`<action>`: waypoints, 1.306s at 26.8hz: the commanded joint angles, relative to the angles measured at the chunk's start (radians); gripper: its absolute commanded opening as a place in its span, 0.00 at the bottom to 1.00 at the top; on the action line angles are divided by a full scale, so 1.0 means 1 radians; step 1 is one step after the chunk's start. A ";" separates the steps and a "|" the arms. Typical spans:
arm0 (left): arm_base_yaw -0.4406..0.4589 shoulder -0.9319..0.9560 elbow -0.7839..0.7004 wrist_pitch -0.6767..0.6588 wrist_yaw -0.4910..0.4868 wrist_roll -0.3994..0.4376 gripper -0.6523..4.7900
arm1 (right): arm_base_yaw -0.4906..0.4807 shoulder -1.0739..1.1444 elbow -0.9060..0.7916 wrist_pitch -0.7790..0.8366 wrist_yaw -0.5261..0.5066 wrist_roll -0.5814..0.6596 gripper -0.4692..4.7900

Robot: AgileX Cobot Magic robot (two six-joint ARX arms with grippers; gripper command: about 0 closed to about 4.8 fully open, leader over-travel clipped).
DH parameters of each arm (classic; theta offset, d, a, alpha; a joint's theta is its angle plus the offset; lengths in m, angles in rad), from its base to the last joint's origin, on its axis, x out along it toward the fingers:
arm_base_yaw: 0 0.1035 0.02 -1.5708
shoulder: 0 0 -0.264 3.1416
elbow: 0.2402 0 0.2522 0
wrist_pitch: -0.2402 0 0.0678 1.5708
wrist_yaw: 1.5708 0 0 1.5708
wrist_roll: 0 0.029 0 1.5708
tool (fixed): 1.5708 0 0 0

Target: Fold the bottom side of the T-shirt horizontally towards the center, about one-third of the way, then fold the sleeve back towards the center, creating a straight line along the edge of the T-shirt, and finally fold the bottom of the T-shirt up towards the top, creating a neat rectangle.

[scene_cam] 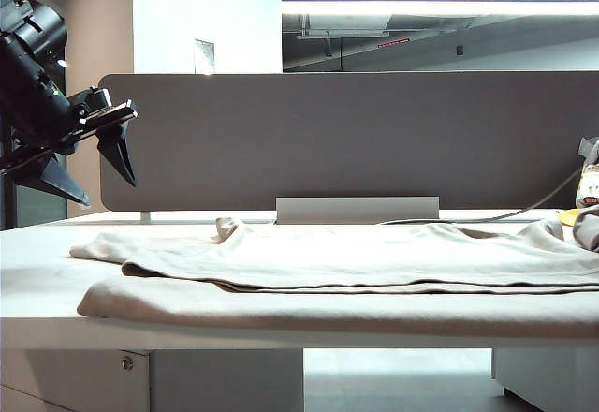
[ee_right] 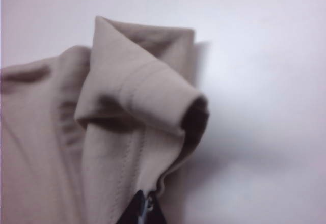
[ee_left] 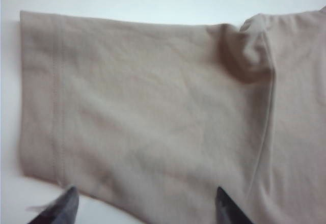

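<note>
Exterior view: left end effector (scene_cam: 103, 173) open above T-shirt (scene_cam: 356, 262); right wrist view: right end effector (ee_right: 141, 208) pinching its sleeve edge.

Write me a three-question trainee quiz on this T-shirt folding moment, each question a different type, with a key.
1. True or false: the left end effector hangs above the white desk, clear of the T-shirt.
2. Multiple choice: the right end effector is
A. open above bare desk
B. shut on the T-shirt fabric
C. holding the small yellow object
3. Fill in: in the left wrist view, the spread fingertips frame the shirt's ____, with its stitched hem.

Key
1. True; its fingers are apart and nothing is between them.
2. B; a fold of beige cloth with a stitched hem rises from its closed tips.
3. sleeve.
</note>
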 commanded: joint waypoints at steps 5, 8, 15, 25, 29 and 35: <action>0.000 -0.005 0.005 -0.007 0.004 0.016 0.75 | 0.081 -0.009 0.000 0.016 -0.013 -0.006 0.08; 0.000 -0.005 0.005 -0.008 0.004 0.016 0.75 | 0.119 -0.013 0.000 0.017 -0.019 -0.006 0.08; 0.000 -0.005 0.005 -0.009 0.004 0.018 0.75 | 0.197 -0.038 0.000 0.035 -0.018 0.000 0.08; 0.000 -0.005 0.004 -0.024 0.007 0.019 0.75 | 0.269 -0.040 -0.001 0.015 -0.035 0.021 0.08; 0.000 -0.005 0.004 -0.024 0.009 0.019 0.75 | 0.298 -0.039 -0.001 0.015 -0.035 0.027 0.08; 0.000 -0.005 0.004 -0.024 0.017 0.019 0.75 | 0.317 -0.039 -0.001 0.015 -0.042 0.032 0.26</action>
